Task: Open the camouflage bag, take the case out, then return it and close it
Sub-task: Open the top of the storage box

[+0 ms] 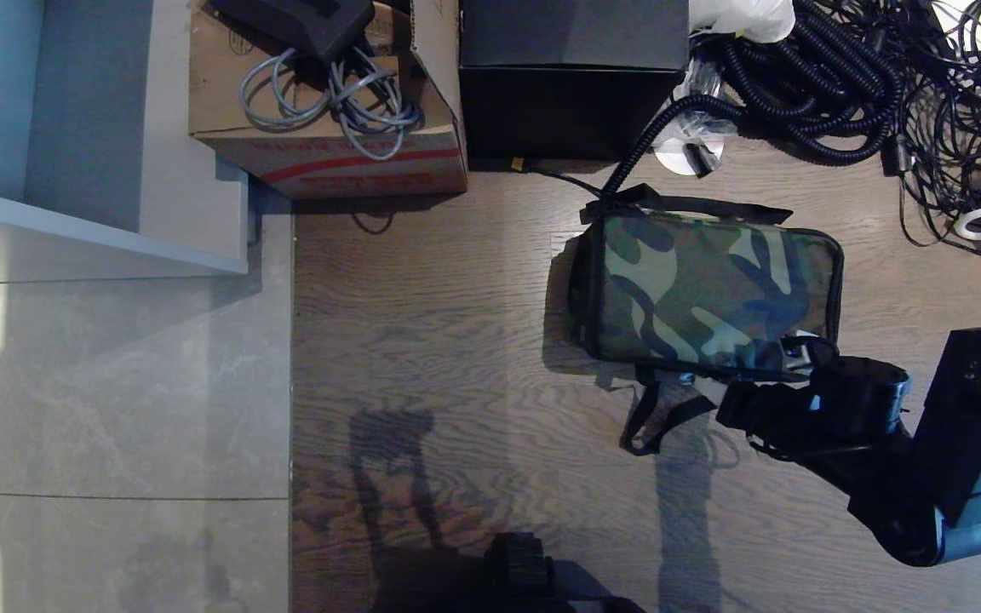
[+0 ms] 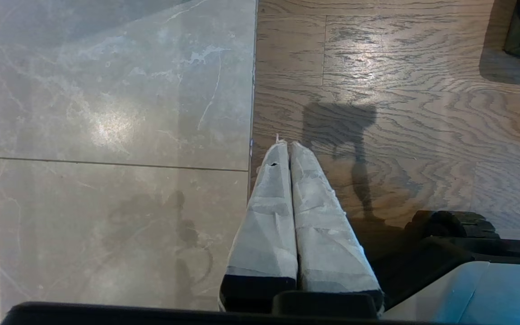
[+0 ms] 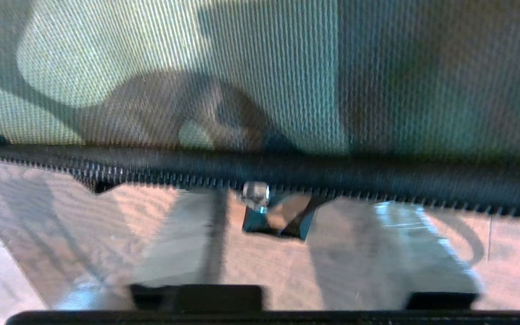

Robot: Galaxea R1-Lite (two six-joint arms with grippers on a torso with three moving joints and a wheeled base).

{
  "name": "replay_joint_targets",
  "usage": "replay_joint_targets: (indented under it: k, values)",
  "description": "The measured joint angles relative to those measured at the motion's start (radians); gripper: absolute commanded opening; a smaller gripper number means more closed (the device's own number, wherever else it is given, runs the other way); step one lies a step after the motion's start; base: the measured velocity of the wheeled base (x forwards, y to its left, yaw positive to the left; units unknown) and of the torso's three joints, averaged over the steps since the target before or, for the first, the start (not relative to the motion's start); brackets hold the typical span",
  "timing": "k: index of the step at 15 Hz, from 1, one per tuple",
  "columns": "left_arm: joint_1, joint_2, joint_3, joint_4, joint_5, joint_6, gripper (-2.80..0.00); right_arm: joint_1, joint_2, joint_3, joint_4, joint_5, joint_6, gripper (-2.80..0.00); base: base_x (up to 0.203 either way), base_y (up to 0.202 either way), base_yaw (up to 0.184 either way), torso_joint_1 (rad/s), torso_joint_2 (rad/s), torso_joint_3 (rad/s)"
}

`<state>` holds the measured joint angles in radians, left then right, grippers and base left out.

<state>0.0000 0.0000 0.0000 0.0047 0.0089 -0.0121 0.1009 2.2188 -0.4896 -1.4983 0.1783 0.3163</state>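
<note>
The camouflage bag (image 1: 703, 289) lies flat and zipped on the wooden floor, its black strap (image 1: 652, 417) trailing off the near edge. My right gripper (image 1: 784, 362) reaches that near edge from the right. In the right wrist view the bag's fabric (image 3: 260, 72) fills the far side. The black zipper (image 3: 377, 180) runs across, and its metal pull (image 3: 260, 203) hangs between my open right gripper's (image 3: 269, 207) taped fingers (image 3: 377, 253), with a gap on both sides. The case is hidden. My left gripper (image 2: 288, 146) is shut and empty, parked well above the floor.
A black cube box (image 1: 571, 81) and a cardboard box (image 1: 329, 145) with grey cables stand behind the bag. A tangle of black cables (image 1: 840, 77) lies at the far right. A grey cabinet (image 1: 90, 128) stands at the far left. Grey tiles (image 1: 116, 409) adjoin the wood.
</note>
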Motion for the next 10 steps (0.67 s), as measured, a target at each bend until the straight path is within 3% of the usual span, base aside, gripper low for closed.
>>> replay_joint_targets:
  k: [10]
  values:
    - [0.0,0.0,0.0,0.0,0.0,0.0,-2.8,0.0,-0.015,0.036,-0.003,-0.001,-0.045,-2.8,0.0,0.0,0.0,0.0,0.0,0.0]
